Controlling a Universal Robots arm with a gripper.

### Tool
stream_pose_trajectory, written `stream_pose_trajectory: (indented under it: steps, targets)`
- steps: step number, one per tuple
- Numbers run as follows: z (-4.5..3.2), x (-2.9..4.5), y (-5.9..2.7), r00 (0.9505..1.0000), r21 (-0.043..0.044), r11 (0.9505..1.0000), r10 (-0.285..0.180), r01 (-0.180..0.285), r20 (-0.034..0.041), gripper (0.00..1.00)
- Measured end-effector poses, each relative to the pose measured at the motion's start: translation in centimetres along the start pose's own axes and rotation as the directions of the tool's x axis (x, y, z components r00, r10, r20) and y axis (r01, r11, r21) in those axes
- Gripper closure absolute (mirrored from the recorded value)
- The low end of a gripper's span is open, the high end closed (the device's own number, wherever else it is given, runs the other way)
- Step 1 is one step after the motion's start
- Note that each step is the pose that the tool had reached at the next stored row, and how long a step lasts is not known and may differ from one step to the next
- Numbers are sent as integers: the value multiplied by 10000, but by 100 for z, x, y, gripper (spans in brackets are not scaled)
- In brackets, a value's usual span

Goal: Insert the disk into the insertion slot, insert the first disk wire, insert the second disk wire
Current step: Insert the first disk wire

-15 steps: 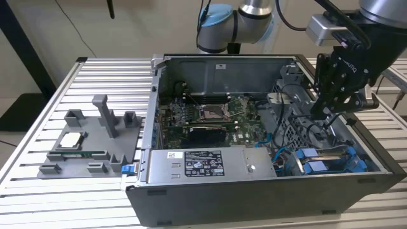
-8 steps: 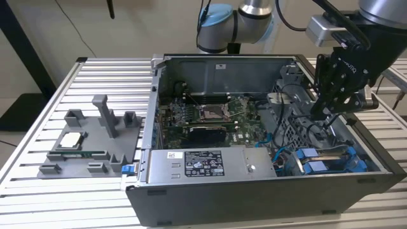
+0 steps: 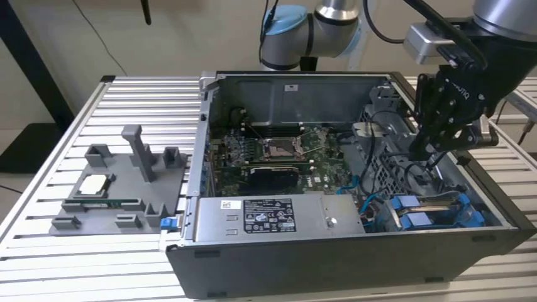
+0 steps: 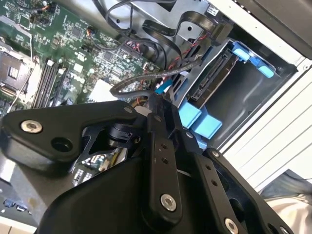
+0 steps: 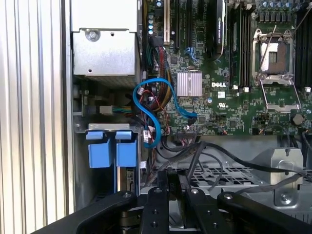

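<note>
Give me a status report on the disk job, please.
Gripper over drive cage, fingers shut on black wire. Disk seated in slot, blue tabs showing. Loose wires crowd the cage.

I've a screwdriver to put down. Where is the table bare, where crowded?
Bare slats: between the grey tray and the table's far edge, and between the tray and its near edge. Crowded: cables around the gripper inside the case.
</note>
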State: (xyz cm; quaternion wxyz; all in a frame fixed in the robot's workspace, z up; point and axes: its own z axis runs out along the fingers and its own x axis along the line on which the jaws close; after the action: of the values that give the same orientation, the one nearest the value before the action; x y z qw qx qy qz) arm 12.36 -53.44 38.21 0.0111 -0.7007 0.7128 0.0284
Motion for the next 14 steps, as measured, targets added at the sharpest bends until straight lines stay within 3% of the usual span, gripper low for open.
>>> stream_pose_trajectory:
  steps: [14]
  targets:
    - [144,75,-40,10000,-31,10000,1,-1,-7,81]
